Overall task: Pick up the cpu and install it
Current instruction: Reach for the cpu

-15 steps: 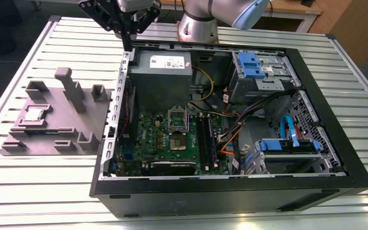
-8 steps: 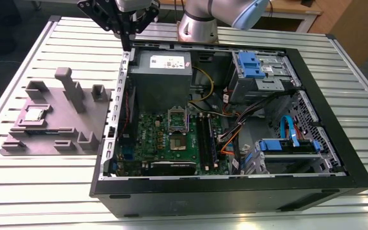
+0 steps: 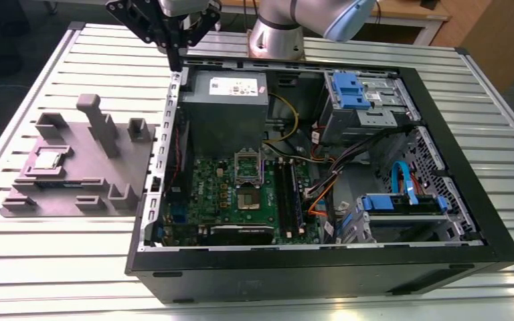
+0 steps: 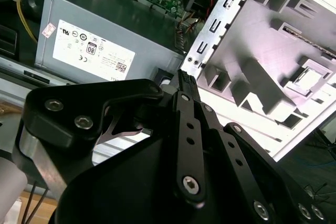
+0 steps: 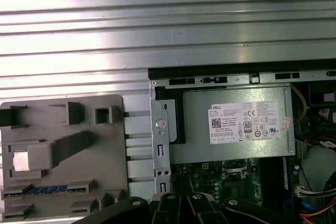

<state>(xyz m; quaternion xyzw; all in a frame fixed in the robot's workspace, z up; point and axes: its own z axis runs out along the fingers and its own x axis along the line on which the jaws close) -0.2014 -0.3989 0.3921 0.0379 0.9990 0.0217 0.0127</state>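
- My gripper (image 3: 176,65): fingers pressed together, empty, above the computer case (image 3: 328,267) corner beside the power supply (image 3: 225,110).
- The cpu (image 3: 47,159): seated in the grey fixture (image 3: 96,184), between 7 and 8 o'clock from my gripper in the exterior view, well apart.

cpu (image 3: 48,159) on fixture (image 3: 105,170) | fixture at exterior view's left of computer case (image 3: 328,267)

A ribbed bench (image 3: 51,261) carries 2 things. A grey holder (image 3: 105,177) lies toward the exterior view's left, an open case (image 3: 328,274) beside it.
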